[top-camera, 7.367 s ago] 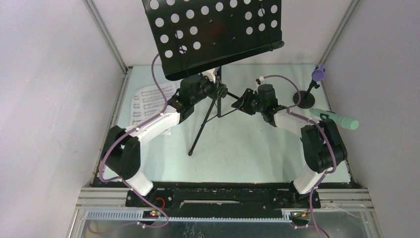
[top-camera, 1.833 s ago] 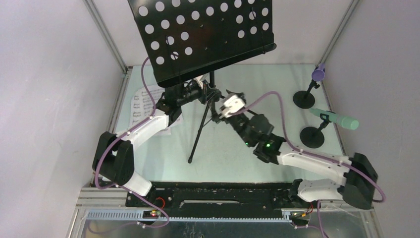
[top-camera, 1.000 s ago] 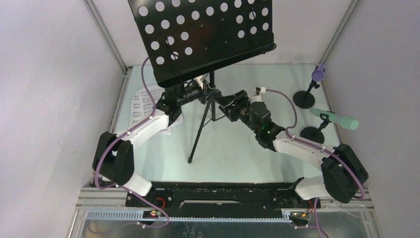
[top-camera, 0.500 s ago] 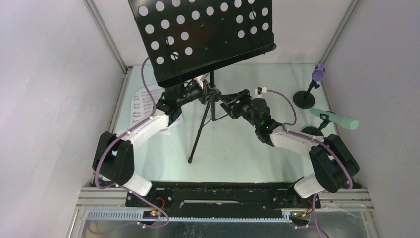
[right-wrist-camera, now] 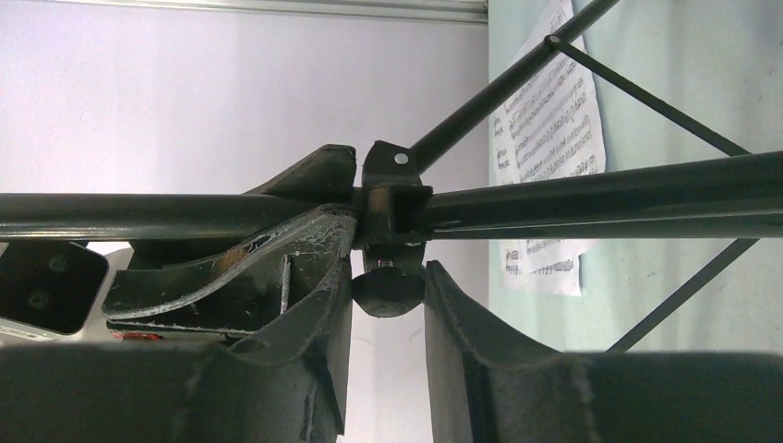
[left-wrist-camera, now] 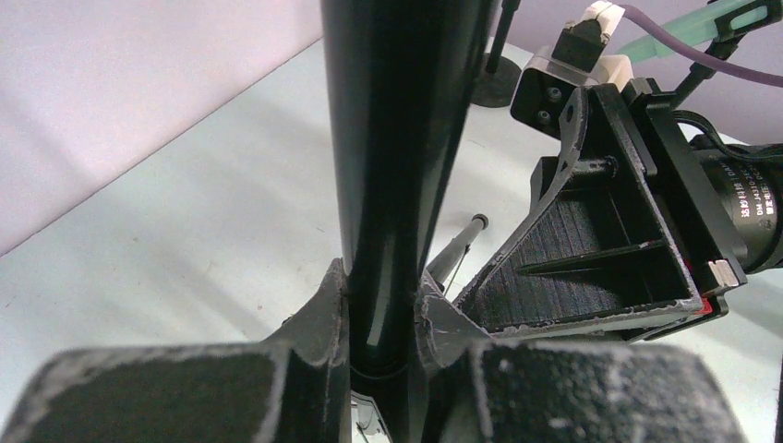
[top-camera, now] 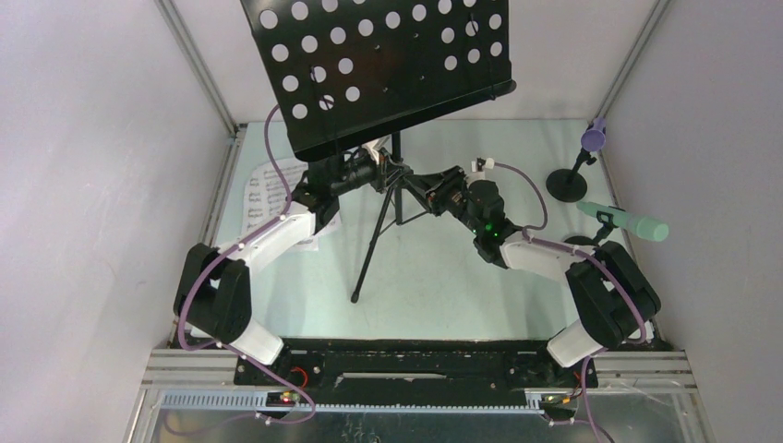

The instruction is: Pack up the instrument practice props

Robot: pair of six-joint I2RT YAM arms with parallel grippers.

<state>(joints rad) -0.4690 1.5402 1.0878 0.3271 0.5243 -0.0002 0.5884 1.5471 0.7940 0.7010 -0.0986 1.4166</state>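
Black tripod music rack (top-camera: 388, 65), perforated plate tilted, is being held upright mid-tabletop (top-camera: 443, 286), legs spread: pole by left tool (left-wrist-camera: 380, 295), collar knob by right tool (right-wrist-camera: 388, 277). White sheet-music pages (top-camera: 263, 189) are being seen flat at left. Purple mic (top-camera: 594, 138) & mint-green mic (top-camera: 628, 222) are being carried on round-based mic holders (top-camera: 565, 185) at right.

Left tool (left-wrist-camera: 380, 300), right tool (right-wrist-camera: 388, 281): both clamped.

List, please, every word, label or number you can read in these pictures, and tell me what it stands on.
No text here is clear enough to quote.
Round black gripper housing on the right wrist: white print on the barrel, too small and cut off at the picture's edge.
Sheet-music pages: printed staves and lines of print, too small to read.
Music rack: no lettering visible.
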